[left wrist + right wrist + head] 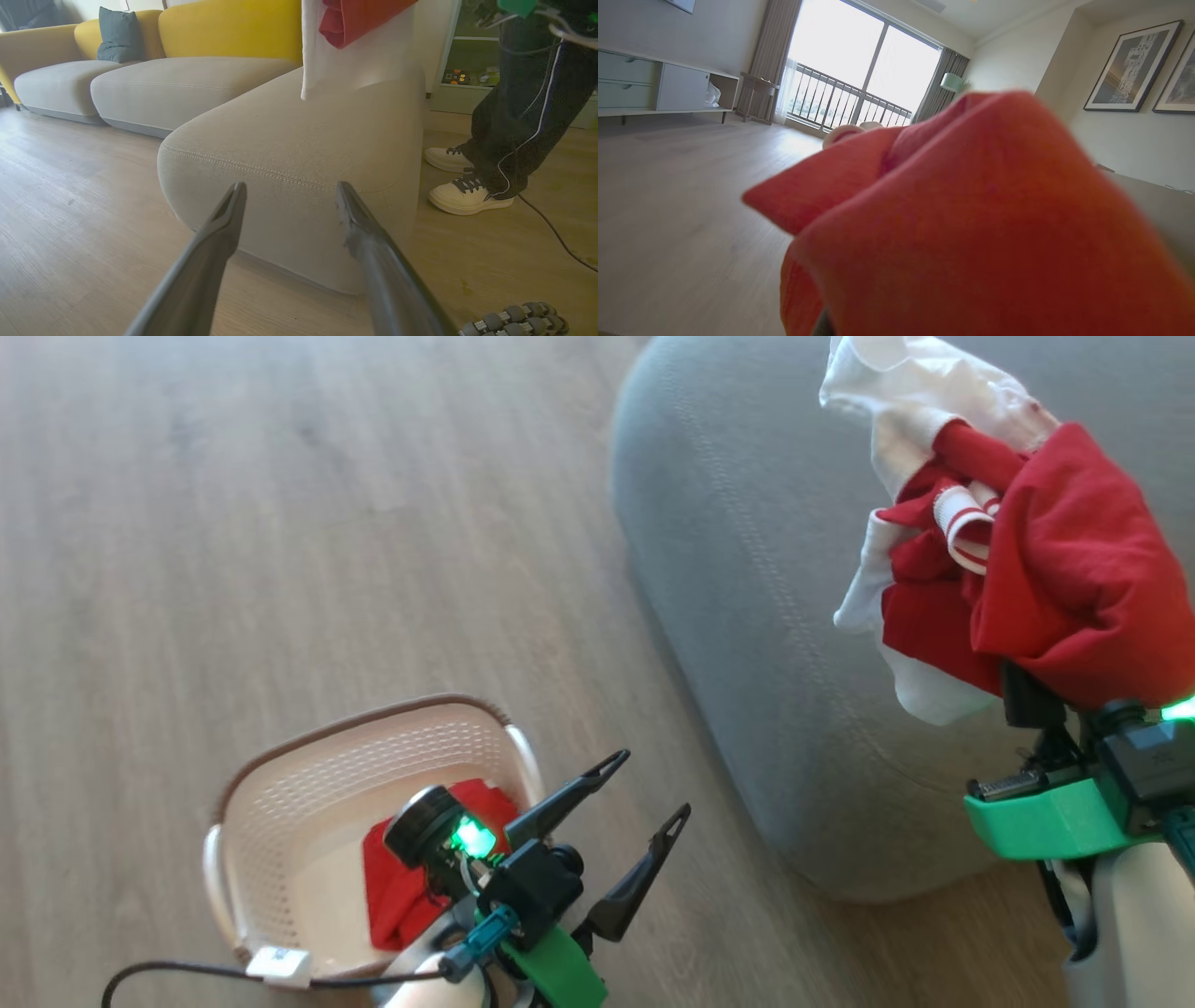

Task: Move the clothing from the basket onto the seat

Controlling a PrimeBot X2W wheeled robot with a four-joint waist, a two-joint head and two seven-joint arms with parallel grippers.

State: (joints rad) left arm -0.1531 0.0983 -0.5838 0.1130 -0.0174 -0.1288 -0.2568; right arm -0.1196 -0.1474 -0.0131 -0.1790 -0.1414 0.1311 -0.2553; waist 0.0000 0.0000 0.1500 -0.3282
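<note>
The right gripper point(1034, 693) is holding a garment point(1074, 569) up over the seat point(747, 569); the red cloth is draping over its fingers and hiding them, so the grip is showing only in how the bundle is hanging from it. White lining and striped trim are spilling out on the side away from the robot. In the left wrist view the garment point(355, 21) is hanging clear above the seat point(289, 154), its white lining not touching the cushion. In the right wrist view the cloth point(971, 233) is bunching, blurred, right before the lens. The left gripper point(652, 785) is hovering with its fingers point(569, 793) spread wide and holding nothing, poised above the floor point(280, 523) between the basket point(308, 737) and the seat. The basket is sitting on the floor, near the seat but apart from it, and a second garment point(411, 887) is lying crumpled inside it, partly hidden by the left wrist. A person's legs point(523, 107) are standing just beside the seat's far end, pale shoes point(467, 198) resting on the floor.
</note>
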